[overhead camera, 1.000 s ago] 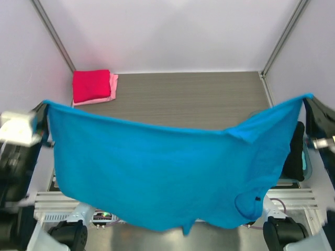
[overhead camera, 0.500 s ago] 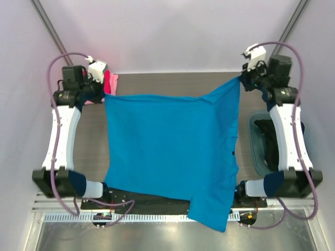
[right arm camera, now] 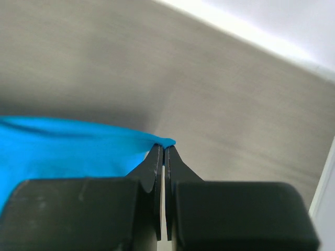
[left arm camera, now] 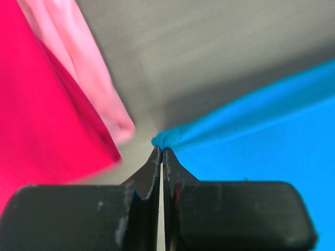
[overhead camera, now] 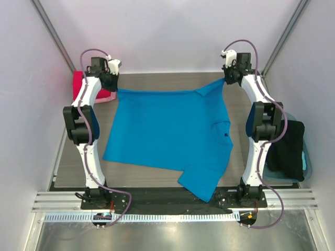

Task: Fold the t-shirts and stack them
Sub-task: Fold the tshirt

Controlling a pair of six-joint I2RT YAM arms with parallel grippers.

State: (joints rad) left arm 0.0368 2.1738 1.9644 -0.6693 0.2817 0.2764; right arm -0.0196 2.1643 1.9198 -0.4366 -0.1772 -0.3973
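Two tools are clamped shut on the far corners of the bright blue short-sleeved cotton t-shirt (overhead camera: 167,130). The left tool (left arm camera: 160,150) pinches a bunched blue corner, and the right tool (right arm camera: 164,146) pinches the opposite corner in the same way.

Change noted: one second ago the shirt hung high between the arms, filling the overhead view. Half a second ago it was coming down with both arms reaching forward. It now lies spread on the grey wood-grain surface (overhead camera: 172,86), far edge drawn taut between the tools. One near corner trails over the front edge, close to the right arm's base.

Assessment: the spreading step appears nearly done and folding has not begun. The trailing corner probably needs drawing back onto the surface first.

Stack: the folded crimson red t-shirt (left arm camera: 42,115) lies on the folded pale pink t-shirt (left arm camera: 104,89) in the far left corner, just beside the left tool.

Room: pale walls enclose the surface on three sides. A translucent blue plastic tub (overhead camera: 309,170) at the right holds dark cloth (overhead camera: 287,149).
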